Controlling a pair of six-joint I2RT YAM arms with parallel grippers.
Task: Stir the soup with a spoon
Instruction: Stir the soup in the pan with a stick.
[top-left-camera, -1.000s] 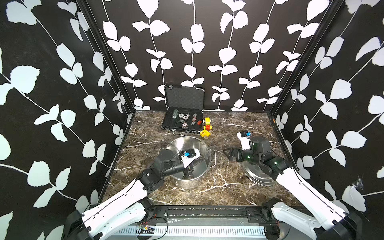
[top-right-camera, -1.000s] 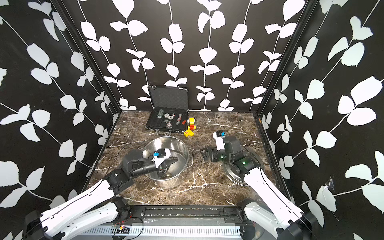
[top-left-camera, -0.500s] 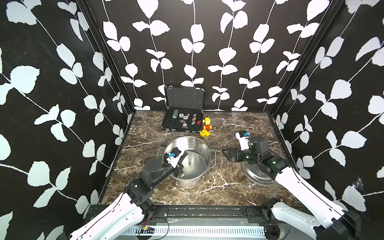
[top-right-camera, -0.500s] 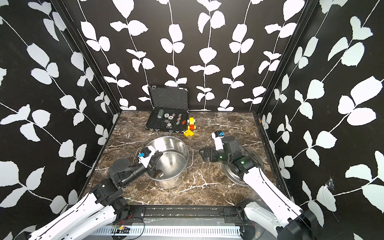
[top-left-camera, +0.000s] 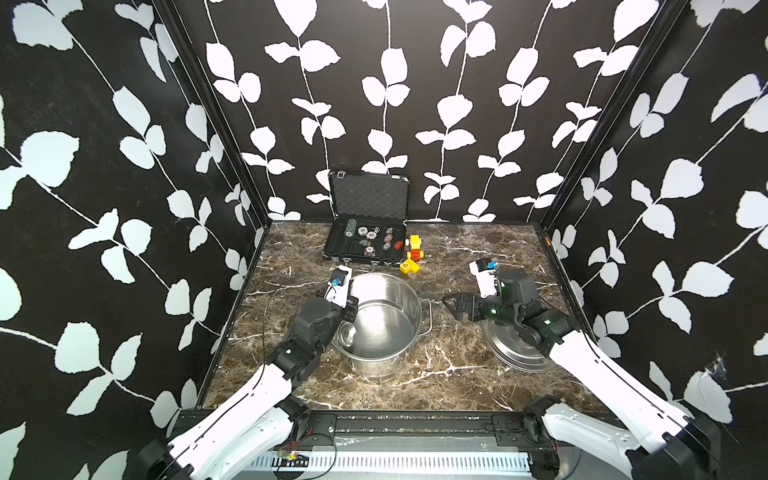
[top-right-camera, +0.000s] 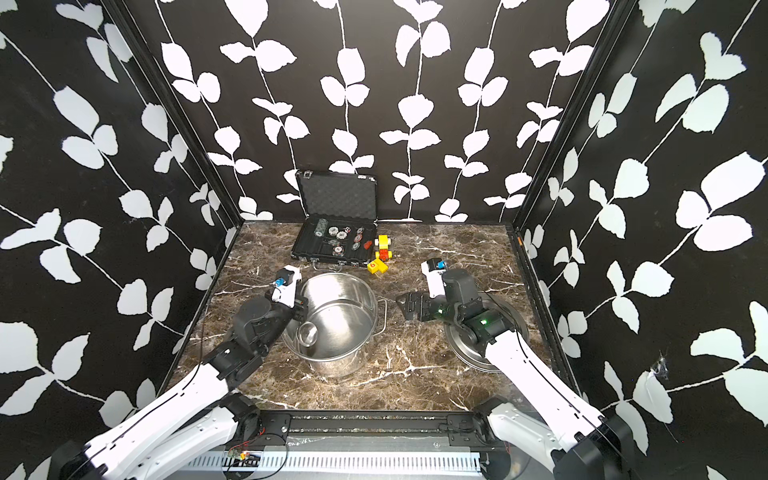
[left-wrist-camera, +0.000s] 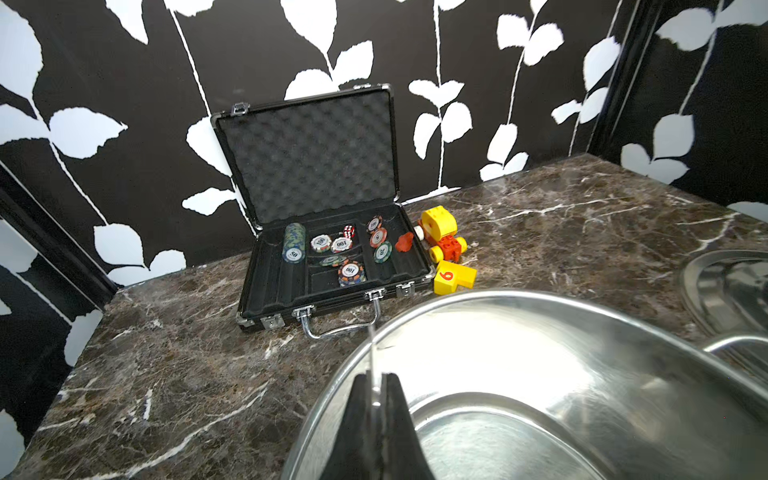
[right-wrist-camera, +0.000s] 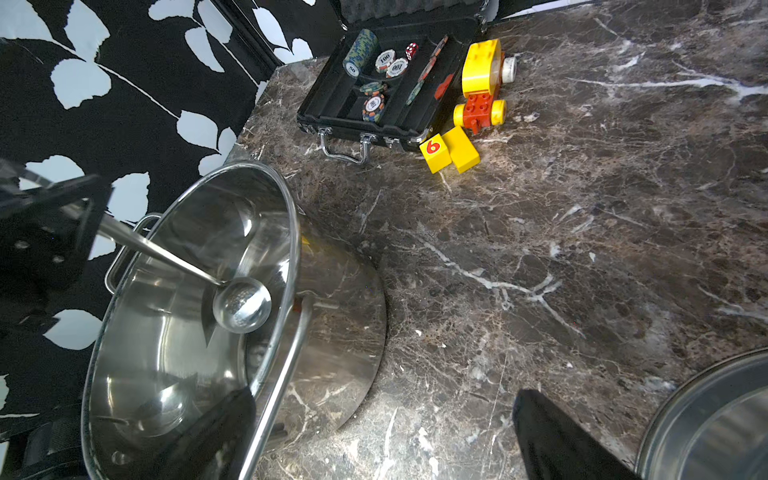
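Note:
A steel pot (top-left-camera: 379, 366) (top-right-camera: 337, 367) stands at the middle left of the marble table; no soup shows in it, only shiny steel. My left gripper (top-left-camera: 351, 312) (top-right-camera: 301, 311) (left-wrist-camera: 376, 386) sits at the pot's left rim, shut on the thin handle of the spoon (left-wrist-camera: 372, 353). In both top views the spoon's round bowl (top-left-camera: 348, 335) (top-right-camera: 308, 334) hangs inside the pot by its left wall; the right wrist view shows the spoon (right-wrist-camera: 242, 305) too. My right gripper (top-left-camera: 451, 306) (top-right-camera: 405, 306) (right-wrist-camera: 382, 411) stands open and empty to the right of the pot.
The round steel lid (top-left-camera: 515, 358) (top-right-camera: 468, 354) (right-wrist-camera: 715, 424) lies on the table under my right arm. An open black case of poker chips (top-left-camera: 365, 246) (left-wrist-camera: 332, 257) stands at the back, with a yellow toy car (top-left-camera: 414, 248) and a yellow block (top-left-camera: 409, 266) beside it.
My left arm has drawn back, carrying the spoon from over the pot's middle to its left rim. The right arm has hardly moved.

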